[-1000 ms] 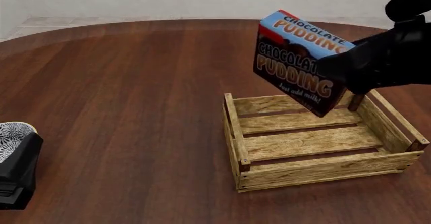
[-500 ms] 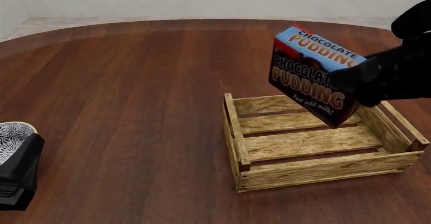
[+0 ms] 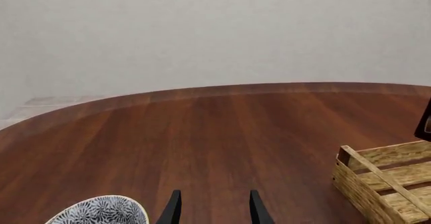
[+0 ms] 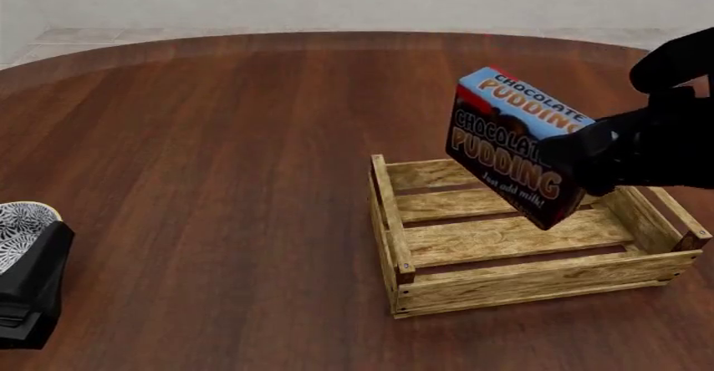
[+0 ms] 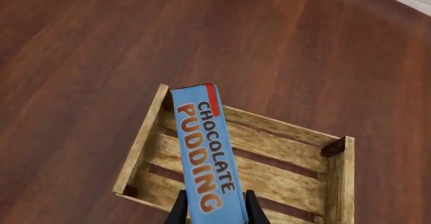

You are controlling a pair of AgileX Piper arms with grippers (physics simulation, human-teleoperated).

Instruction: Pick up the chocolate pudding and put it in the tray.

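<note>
1. The pudding box (image 4: 516, 147) is pinched at its right end between the fingers of the right gripper (image 5: 212, 210).
2. It is held tilted above the wooden crate (image 4: 415, 281).
3. The left gripper (image 3: 213, 210) is seen spread, holding nothing.

right claw (image 5: 213, 207) clamped, raised, left claw (image 3: 213, 209) parted, low

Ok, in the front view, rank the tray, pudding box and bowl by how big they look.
1. tray, clearly the largest.
2. chocolate pudding, held above the tray in the right gripper, so nearer the camera and somewhat flattered.
3. patterned bowl: cut off by the picture edge and the left arm, so unsure.
</note>
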